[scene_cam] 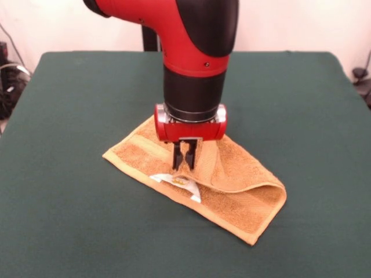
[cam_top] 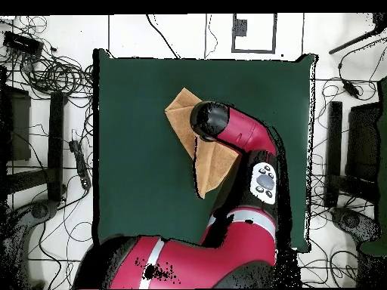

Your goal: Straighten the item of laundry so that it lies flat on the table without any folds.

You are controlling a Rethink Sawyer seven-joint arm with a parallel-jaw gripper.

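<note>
Front view, left to right: bare green worktop (scene_cam: 69,220), then the towel (scene_cam: 243,202) lying near the middle of the worktop, folded over on itself into a long narrow shape. Its long axis runs from upper left to lower right in this view; left end lies flat with a woven band showing, right end carries a raised, rounded fold where the upper layer doubles back over the lower one. A white label (scene_cam: 184,184) shows on the near edge, roughly mid-length. The end effector (scene_cam: 184,162) hangs directly over the towel, just above the label; its two dark fingers stand close together and appear clenched on a small pinch of the cloth's upper layer, though the contact itself is too small to confirm. The overhead view shows the same folded towel (cam_top: 181,113) partly hidden under the arm. Judgement: task is still early, the fold is not yet opened. The doubled layer lies to the right of the end effector in the front view, so unfolding calls for carrying the pinched edge across the long axis, toward and over the fold line. Risk: dragging both layers together.
</note>
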